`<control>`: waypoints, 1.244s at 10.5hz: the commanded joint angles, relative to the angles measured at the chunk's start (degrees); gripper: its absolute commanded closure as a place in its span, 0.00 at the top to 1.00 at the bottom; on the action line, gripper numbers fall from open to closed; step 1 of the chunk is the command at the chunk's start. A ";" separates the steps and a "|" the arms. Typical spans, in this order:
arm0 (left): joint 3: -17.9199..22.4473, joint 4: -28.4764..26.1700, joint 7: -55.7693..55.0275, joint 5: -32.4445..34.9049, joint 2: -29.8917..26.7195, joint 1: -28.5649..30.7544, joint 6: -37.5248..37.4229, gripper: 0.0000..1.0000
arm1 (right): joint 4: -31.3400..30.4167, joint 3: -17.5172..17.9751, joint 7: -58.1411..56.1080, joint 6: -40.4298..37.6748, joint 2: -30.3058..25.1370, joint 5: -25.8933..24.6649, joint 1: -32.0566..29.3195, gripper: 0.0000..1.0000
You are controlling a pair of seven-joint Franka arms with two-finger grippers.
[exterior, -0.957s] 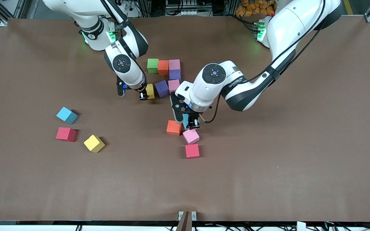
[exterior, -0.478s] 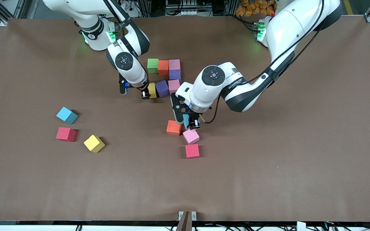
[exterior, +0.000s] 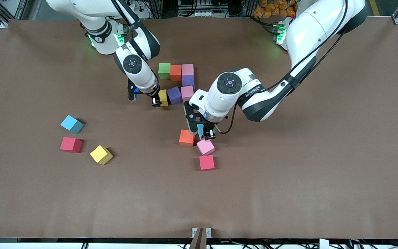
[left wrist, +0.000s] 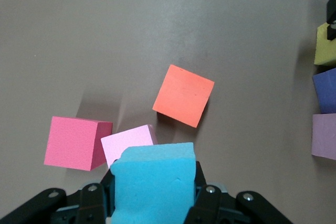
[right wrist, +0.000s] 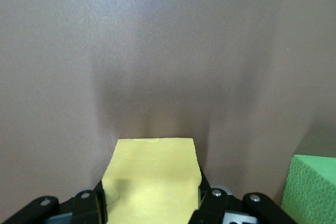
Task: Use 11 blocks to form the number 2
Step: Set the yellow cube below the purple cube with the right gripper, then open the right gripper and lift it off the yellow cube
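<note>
The left gripper (left wrist: pixel 153 195) is clamped on a light blue block (left wrist: pixel 153 184), one finger on each side. Under it lies a light pink block (left wrist: pixel 126 145), which touches a darker pink block (left wrist: pixel 76 142). An orange block (left wrist: pixel 183 95) sits near them, turned at an angle. At the edge, yellow (left wrist: pixel 326 45), purple (left wrist: pixel 325 91) and pale purple-pink (left wrist: pixel 324 136) blocks stand in one row on the brown table (left wrist: pixel 131 30).

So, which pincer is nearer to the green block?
The right. The right pincer holds a yellow block at the figure's third row, a couple of blocks from the green block. The left pincer holds a blue block over the loose pink block.
</note>
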 commanded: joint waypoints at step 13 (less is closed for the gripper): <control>2.38 1.54 -5.33 0.69 -0.07 -4.90 0.79 0.00 | 1.02 1.67 3.09 -3.23 -1.55 0.00 0.13 1.00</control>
